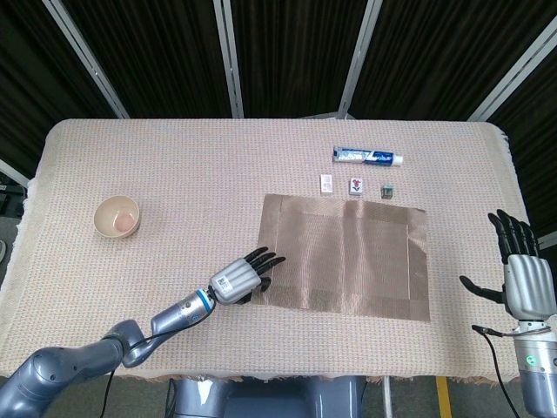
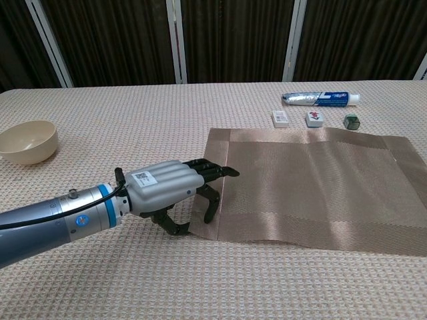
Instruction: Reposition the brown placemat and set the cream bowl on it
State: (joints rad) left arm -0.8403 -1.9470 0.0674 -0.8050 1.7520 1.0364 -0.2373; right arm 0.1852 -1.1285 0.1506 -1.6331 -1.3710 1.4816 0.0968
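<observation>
Chest view puts your left hand point(image 2: 175, 187) right at the near-left corner of the brown placemat point(image 2: 313, 180), fingertips point(image 2: 220, 172) laid over the mat's left border and the thumb curled down at its front edge. Whether thumb and fingers actually pinch the fabric there you cannot tell from either view; the hand reads as partly curled, touching the mat at least.

The placemat lies right of table centre, its long axis running left to right across the table, short sides facing your two arms. It extends away from your left hand toward the robot's right, so any pull along your forearm drags it lengthwise toward the left. Its front edge ripples up slightly off the cloth, which suggests it slides or bunches easily.

In the head view, the cream bowl point(image 1: 117, 216) sits well apart on the far left, upright, opening upward, nearer your left arm than your right. Your right hand point(image 1: 519, 269) hovers off the right table edge, fingers spread, holding nothing, near the mat's right short side but not touching it.

Behind the mat's far edge sit three small tiles point(image 1: 354, 185) and a toothpaste tube point(image 1: 367, 157), close enough that pushing the mat away risks nudging them.
</observation>
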